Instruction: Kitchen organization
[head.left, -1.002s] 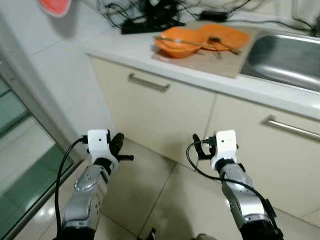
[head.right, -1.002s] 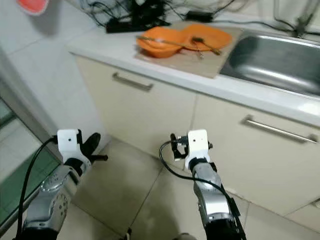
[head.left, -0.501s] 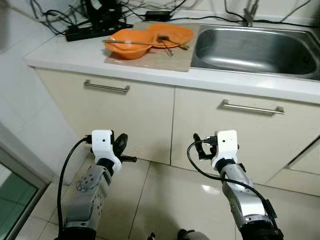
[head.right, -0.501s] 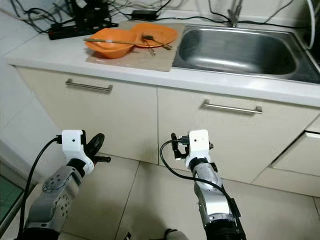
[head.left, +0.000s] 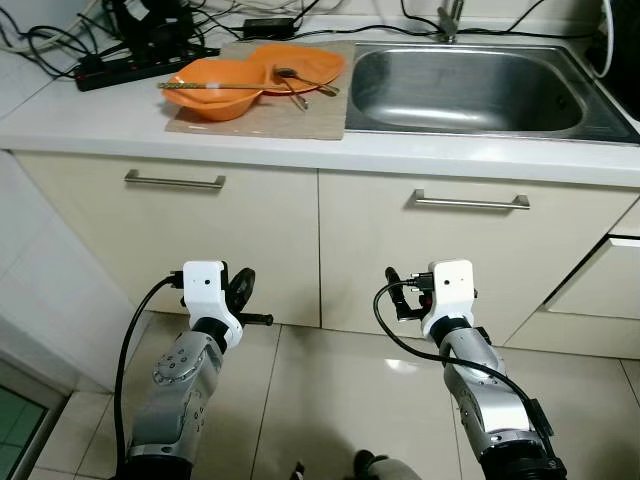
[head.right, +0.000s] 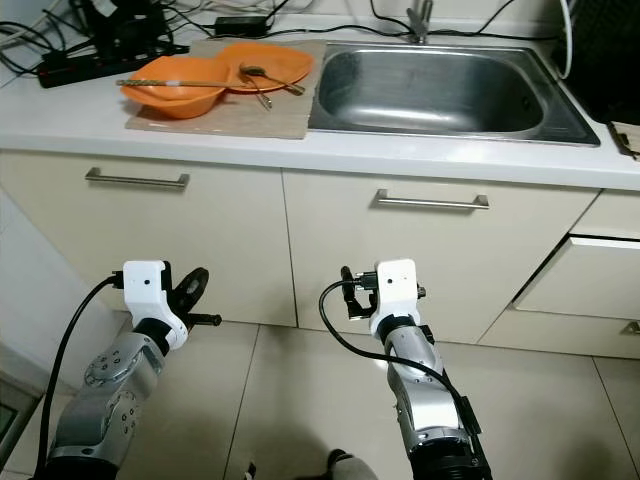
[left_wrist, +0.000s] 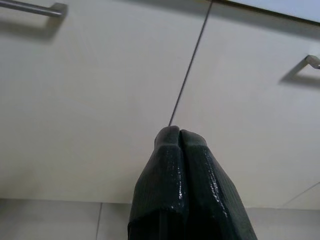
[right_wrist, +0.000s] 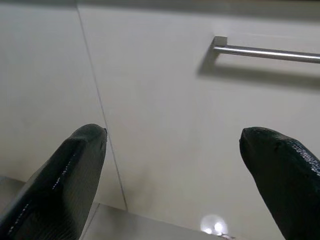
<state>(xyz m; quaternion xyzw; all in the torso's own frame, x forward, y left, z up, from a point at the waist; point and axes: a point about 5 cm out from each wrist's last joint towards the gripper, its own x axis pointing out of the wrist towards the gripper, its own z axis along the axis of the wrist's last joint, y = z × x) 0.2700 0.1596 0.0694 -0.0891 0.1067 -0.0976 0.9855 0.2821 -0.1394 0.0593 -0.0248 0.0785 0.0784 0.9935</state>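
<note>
White counter (head.left: 100, 115) above cream cabinet doors (head.left: 240, 250), tiled floor (head.left: 330, 390). Orange bowls (head.left: 215, 85) sit on a board (head.left: 290, 118) beside the sink (head.left: 465, 85) (cables behind). Left gripper (left_wrist: 179, 137) pinched together, right gripper (right_wrist: 172, 145) spread wide, both low before the doors.

A brushed steel sink (head.left: 470, 85) sits beside glossy orange plastic bowls (head.left: 215, 85) above matt cream cabinets (head.left: 210, 240) and shiny floor tiles (head.left: 330, 390).

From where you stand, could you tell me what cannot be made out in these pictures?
- Cabinet doors are shut in the eye views, so their contents are hidden.
- The faucet is cut off by the top edge of the left eye view.
- The black object beside the sink is cut by the right edge.
- Utensils in the orange bowls are too small to identify.
</note>
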